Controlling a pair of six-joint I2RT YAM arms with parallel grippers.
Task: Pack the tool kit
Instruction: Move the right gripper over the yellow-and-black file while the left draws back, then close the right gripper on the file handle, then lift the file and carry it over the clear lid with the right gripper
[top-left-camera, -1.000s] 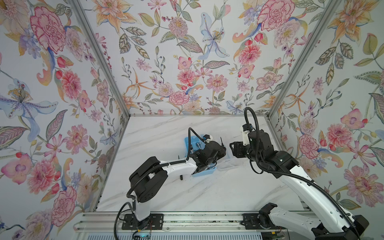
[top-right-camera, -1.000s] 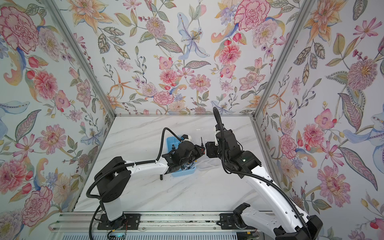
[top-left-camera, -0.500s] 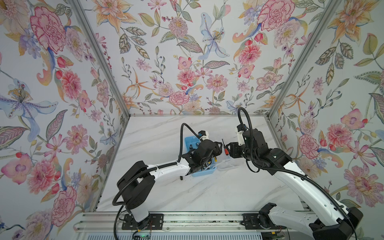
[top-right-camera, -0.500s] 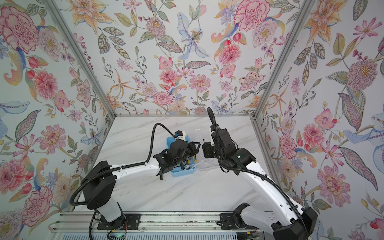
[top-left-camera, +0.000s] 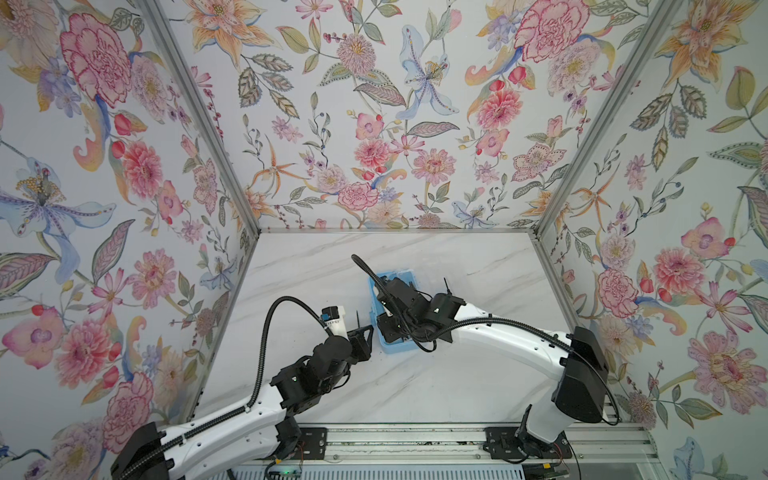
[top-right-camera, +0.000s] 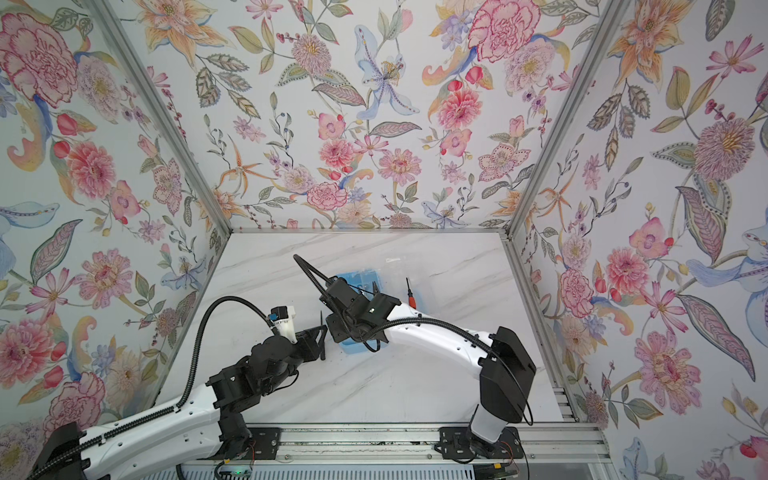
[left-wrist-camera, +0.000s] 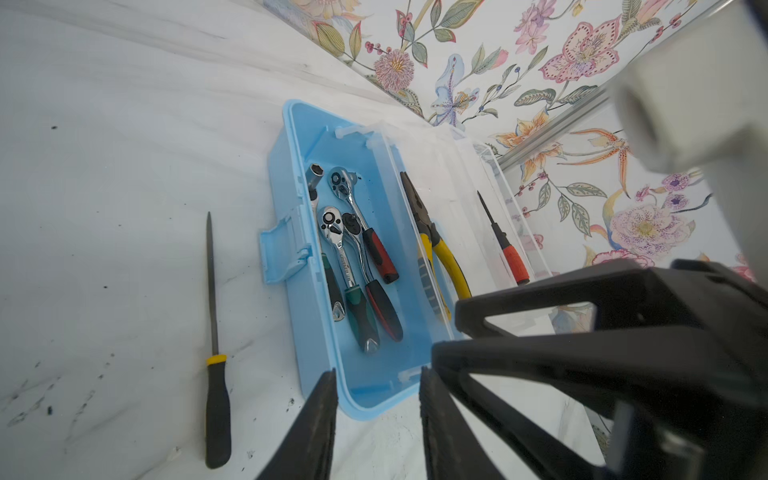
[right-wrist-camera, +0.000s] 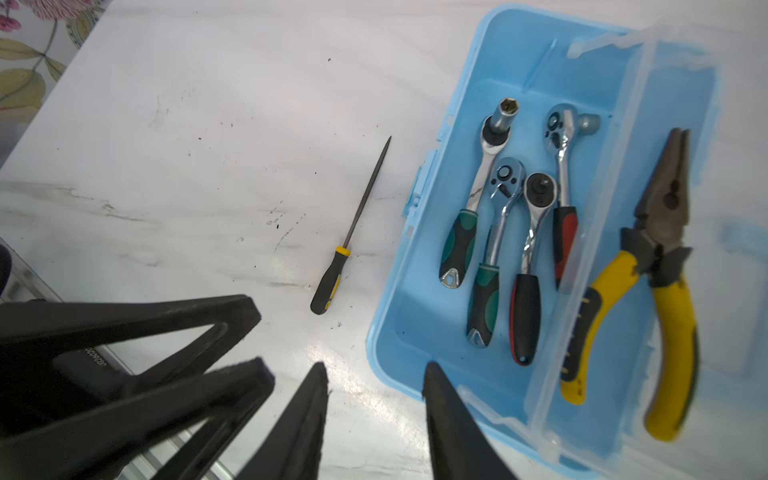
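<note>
Your right arm is hiding your right gripper (right-wrist-camera: 375, 364) and most of the small light-blue plastic box (top-left-camera: 390, 348) on the marble table (top-left-camera: 415, 386) in both top views. Its wrist view is showing jaws partly spread, gripping nothing, near the box's corner. Your left gripper (left-wrist-camera: 377, 370) is hanging part-open and empty beside the box. Chrome ratchets (right-wrist-camera: 500, 216) are lying inside, yellow-handled pliers (right-wrist-camera: 660, 249) on the clear flung-back lid (left-wrist-camera: 457, 174).

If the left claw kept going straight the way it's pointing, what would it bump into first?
Probably the near short end of the light-blue tool box; in the left wrist view it sits between the tips of the open left claw. Height is unclear, so it might pass over the rim.
</note>
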